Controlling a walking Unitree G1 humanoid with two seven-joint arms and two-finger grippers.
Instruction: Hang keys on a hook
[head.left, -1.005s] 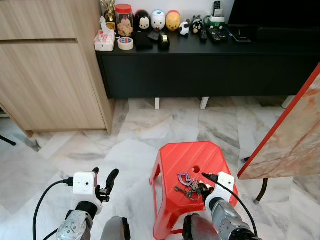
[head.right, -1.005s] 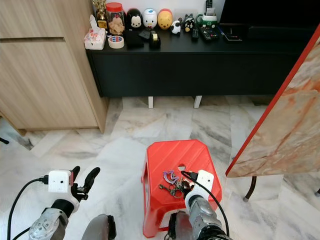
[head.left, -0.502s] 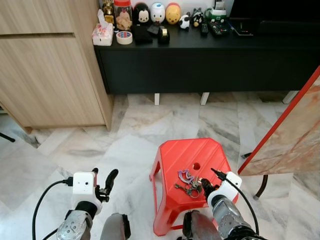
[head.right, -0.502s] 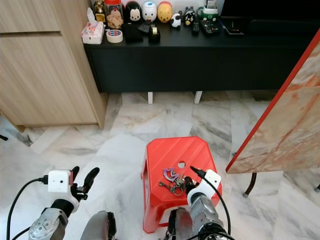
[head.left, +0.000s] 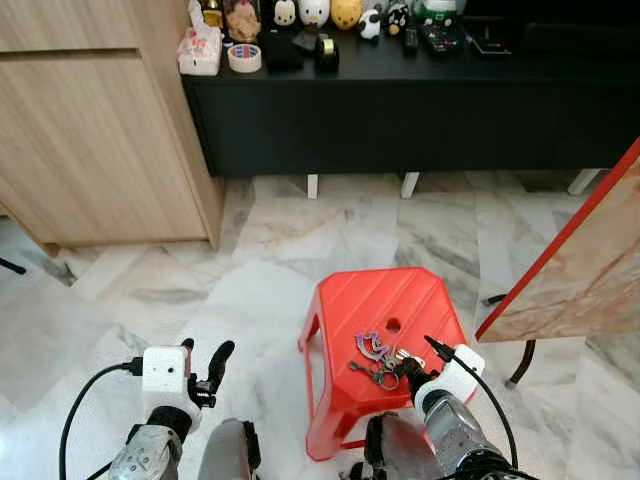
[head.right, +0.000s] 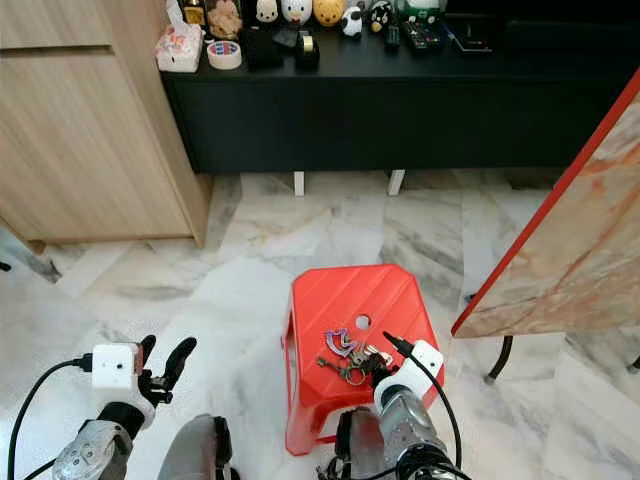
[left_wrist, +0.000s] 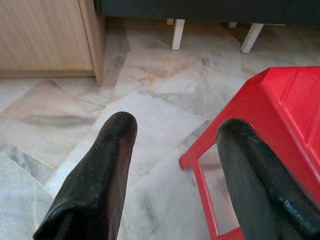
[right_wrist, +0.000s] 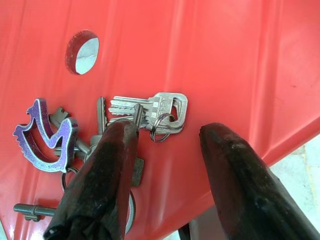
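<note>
1. Spread jaws on my right gripper (right_wrist: 167, 165): the two black fingers (right_wrist: 107, 175) stand apart just above the keys (right_wrist: 145, 112), one finger over the bunch, the other over bare red plastic beside it. They pinch nothing.
2. My keys lie flat on the top of the red stool (head.left: 375, 300), toward its near edge, just below the small round hole (right_wrist: 82, 51) in the seat. The bunch has several silver keys on rings and a purple bird-shaped fob (right_wrist: 44, 134) lying beside them; one dark, older-looking key (right_wrist: 30, 210) sticks out at the left end of the bunch.
3. My right gripper's white wrist block (head.left: 460, 362) sits at the stool's near right corner, with a black cable looping off it.
4. My left gripper (left_wrist: 172, 145) hovers low over the marble floor (head.left: 250, 270), well apart from the keys and to the left of the stool. Its fingers are spread too, holding nothing, and through the gap I see floor tiles and the stool's corner and leg.
5. Beyond the stool stands a long black cabinet (head.left: 400, 110) on short white feet, its top crowded with small toy figures, a roll of tape (head.left: 244, 58) and a tissue pack (head.left: 198, 55).
6. A light wooden cupboard (head.left: 90, 140) stands on my left, touching the black cabinet's end.
7. A marble-patterned board with a red edge (head.left: 580, 270) leans in on my right, near the stool.
</note>
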